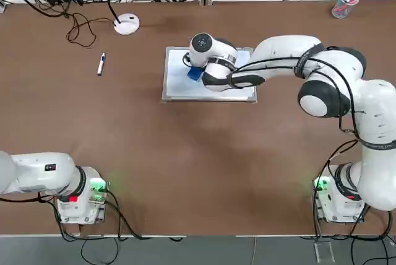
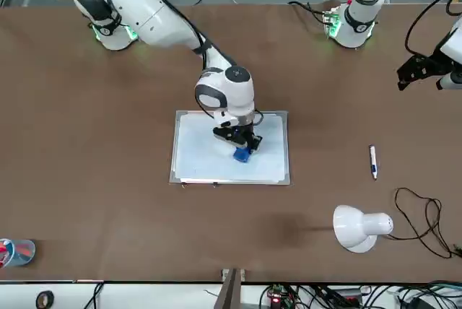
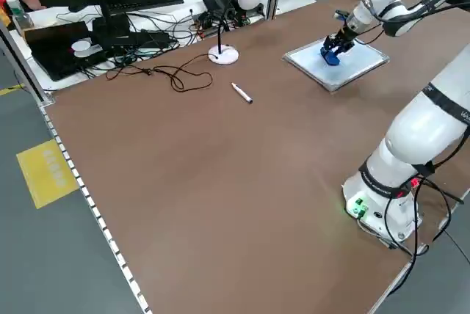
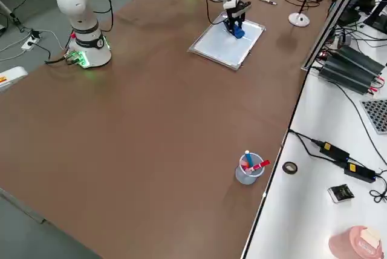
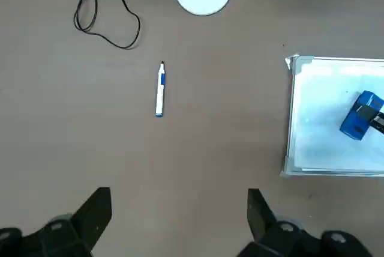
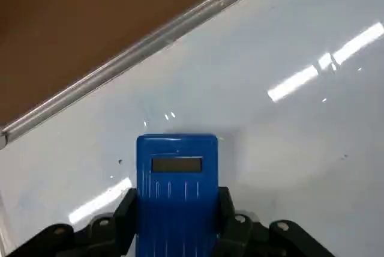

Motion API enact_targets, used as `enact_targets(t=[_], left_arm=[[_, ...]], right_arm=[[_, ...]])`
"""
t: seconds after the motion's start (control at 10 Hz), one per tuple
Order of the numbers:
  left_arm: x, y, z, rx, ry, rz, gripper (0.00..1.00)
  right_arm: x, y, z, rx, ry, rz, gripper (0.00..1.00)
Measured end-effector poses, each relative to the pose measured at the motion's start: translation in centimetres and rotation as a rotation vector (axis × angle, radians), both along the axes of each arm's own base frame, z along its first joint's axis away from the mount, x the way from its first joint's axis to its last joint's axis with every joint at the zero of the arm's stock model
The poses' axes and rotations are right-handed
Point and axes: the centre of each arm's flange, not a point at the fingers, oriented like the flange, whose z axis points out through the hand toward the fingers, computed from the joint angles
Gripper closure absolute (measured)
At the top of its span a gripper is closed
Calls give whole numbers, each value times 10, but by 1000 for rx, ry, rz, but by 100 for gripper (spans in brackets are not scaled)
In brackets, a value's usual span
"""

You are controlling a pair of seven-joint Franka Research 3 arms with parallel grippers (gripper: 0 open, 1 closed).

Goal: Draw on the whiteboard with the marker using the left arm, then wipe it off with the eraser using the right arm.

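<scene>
Eraser in our right gripper, we have its fingers clenched on the blue block's two sides, over the whiteboard. From the top view, we see the block on the left half of the board, though we cannot tell whether it touches the surface. Our marker lies on the table to the left of the board, near the white lamp's base. Our left gripper hangs above the table, its fingers spread wide with nothing between them.
</scene>
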Motion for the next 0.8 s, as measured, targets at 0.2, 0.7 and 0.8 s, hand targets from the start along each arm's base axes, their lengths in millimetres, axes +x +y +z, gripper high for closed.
enact_targets(t=[0.2, 0.7, 0.8], left_arm=[[0, 0, 1, 0, -1, 0, 0], [0, 0, 1, 0, -1, 0, 0], [0, 0, 1, 0, -1, 1, 0]], right_arm=[[9, -11, 6, -39, 42, -5, 44], [53, -77, 97, -50, 186, 27, 44], [55, -91, 119, -47, 196, 47, 44]])
